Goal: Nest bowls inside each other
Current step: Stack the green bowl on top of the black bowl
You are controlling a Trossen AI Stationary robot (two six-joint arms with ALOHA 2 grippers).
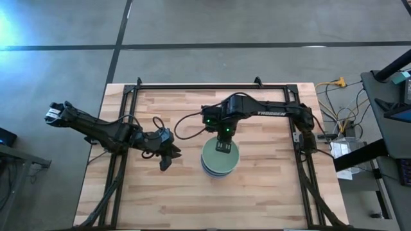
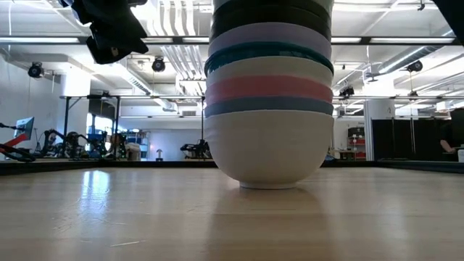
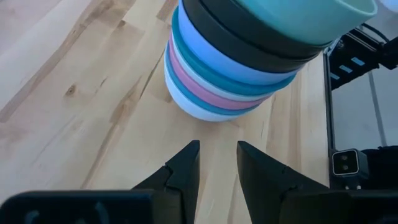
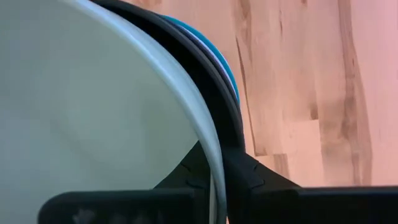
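A stack of nested bowls [image 1: 219,160] stands mid-table; its white bottom bowl [image 2: 268,156] rests on the wood. Above it I see blue, pink, white, teal, lavender and black bowls, with a pale green bowl [image 3: 311,15] on top. My right gripper [image 1: 223,146] is over the stack's far side, shut on the top bowl's rim. My left gripper [image 3: 217,158] hovers open to the left of the stack [image 3: 230,74], above the table and pointing at it, touching nothing. It also shows in the low view [image 2: 112,32]. My right gripper holds the pale green bowl by its rim [image 4: 211,146], one finger inside the bowl and one finger [image 4: 249,171] outside, coming from above and pointing down. The bowl sits in the black bowl [image 4: 214,102] below it; whether it is fully seated, I cannot tell.
Bare wood lies all around the stack. A black metal frame [image 1: 212,86] runs along the table's far edge and down both sides. Cables and equipment [image 1: 343,131] sit off the right edge.
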